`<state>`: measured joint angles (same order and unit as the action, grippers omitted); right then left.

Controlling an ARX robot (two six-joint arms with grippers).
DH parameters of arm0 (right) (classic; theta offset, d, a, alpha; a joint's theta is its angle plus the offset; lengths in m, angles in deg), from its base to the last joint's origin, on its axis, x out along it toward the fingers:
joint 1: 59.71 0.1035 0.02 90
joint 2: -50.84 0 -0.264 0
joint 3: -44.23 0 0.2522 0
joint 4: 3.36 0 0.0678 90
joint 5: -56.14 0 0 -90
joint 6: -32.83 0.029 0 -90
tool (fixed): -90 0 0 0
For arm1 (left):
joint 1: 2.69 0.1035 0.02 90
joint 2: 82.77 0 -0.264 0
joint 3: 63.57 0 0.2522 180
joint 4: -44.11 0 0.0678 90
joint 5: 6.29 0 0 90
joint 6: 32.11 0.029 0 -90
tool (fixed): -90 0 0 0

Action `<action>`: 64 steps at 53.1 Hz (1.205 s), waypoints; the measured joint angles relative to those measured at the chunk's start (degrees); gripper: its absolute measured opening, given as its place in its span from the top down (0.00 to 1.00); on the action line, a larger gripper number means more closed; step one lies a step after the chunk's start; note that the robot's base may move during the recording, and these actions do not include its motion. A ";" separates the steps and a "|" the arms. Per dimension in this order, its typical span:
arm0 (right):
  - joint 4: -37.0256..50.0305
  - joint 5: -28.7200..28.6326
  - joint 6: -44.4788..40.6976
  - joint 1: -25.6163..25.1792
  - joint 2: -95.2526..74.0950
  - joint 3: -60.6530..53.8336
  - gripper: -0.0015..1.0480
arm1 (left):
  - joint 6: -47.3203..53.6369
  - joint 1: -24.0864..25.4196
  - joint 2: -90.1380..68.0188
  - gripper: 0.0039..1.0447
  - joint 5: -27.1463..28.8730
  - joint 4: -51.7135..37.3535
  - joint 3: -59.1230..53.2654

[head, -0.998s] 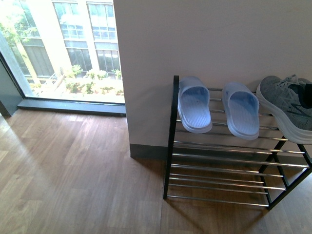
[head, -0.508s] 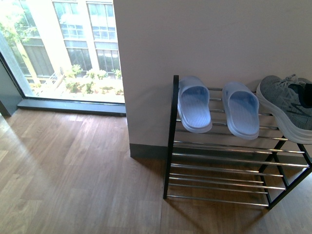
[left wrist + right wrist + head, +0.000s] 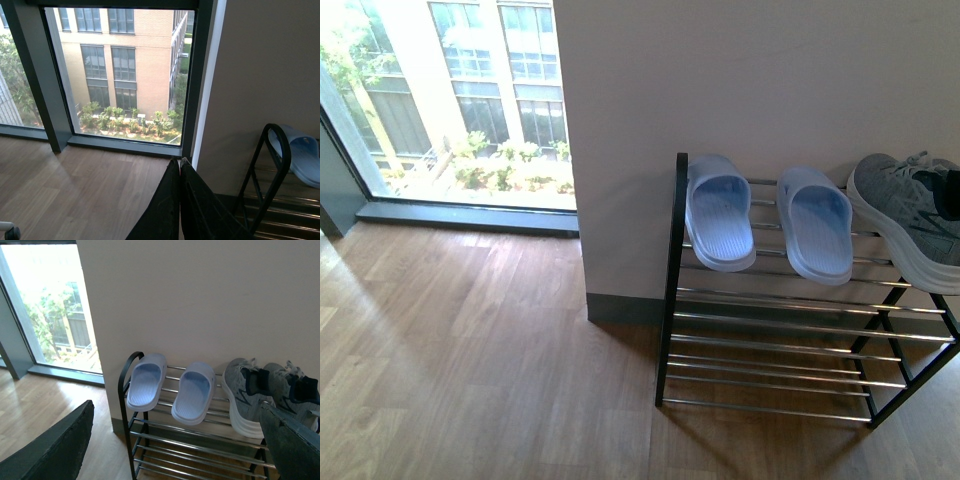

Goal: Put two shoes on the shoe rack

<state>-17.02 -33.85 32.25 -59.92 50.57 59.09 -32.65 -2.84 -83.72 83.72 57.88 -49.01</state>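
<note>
Where the shoe rack (image 3: pixel 200 440) stands against the pale wall (image 3: pixel 770 80), its top tier carries all four shoes: two pale blue slides (image 3: pixel 145 381) side by side at the window end, then two grey sneakers (image 3: pixel 242 396) beside them, toes hanging over the front bars. The lower chrome tiers are bare. In the right wrist view, the right gripper (image 3: pixel 175 440) frames the rack with fingers spread wide, holding nothing. The left gripper (image 3: pixel 179 170) has its fingers pressed together, empty, facing the window (image 3: pixel 120 75) and wooden floor (image 3: pixel 470 350).
</note>
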 joint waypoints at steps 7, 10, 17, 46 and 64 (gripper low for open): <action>0.00 0.00 0.00 0.00 0.00 0.00 0.09 | -0.02 0.00 0.00 0.82 0.00 0.00 0.00; 0.00 0.00 0.00 0.00 0.00 0.00 0.09 | -0.02 0.00 0.00 0.73 0.00 0.00 0.00; 0.00 0.00 0.00 0.00 0.00 0.00 0.09 | -0.02 0.02 0.00 0.52 0.00 0.00 0.00; 0.00 0.00 0.00 0.00 0.00 0.00 0.09 | 0.11 0.00 0.00 0.09 0.00 0.00 0.00; -0.02 0.00 0.00 0.00 0.00 0.00 0.09 | 0.09 0.00 0.02 0.09 0.00 0.00 0.00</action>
<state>-17.04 -33.85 32.25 -59.92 50.57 59.09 -32.56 -2.84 -83.70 83.72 57.88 -49.01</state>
